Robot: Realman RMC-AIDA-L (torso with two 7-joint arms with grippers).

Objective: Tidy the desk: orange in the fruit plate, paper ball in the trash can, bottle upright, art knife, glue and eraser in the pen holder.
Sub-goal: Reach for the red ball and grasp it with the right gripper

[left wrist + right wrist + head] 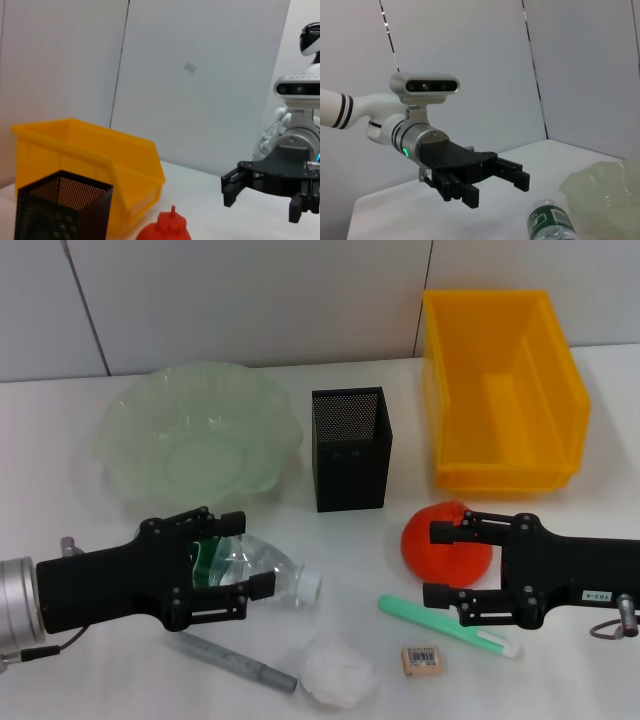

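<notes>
On the white bench (560,680) you have the left end effector (248,558) at about 8 o'clock, its black fingers spread in the air above the small clear plastic water bottle with a green label (245,567), which lies on its side with its neck pointing toward 3 o'clock. The right end effector (441,564) sits at about 4 o'clock, released, its two fingers in the air above the round red-orange fruit (440,540) without touching it. Crowding the space between the arms: a mint-green pen-like stick (448,626) just under the lower right finger, a grey marker-like stick (235,662) below the left end effector, the crumpled white paper ball (338,672) at 6 o'clock, and the small beige eraser block (423,660) with a barcode label just beside it; the barcode print is too small to read. At 12 o'clock stands the black metal-mesh square pen holder (349,450), with the pale-green scalloped glass fruit plate (130,420) at 10 o'clock and the deep yellow-orange plastic bin (560,410) at 2 o'clock. A small white tag on the right arm carries characters you cannot read reliably.
</notes>
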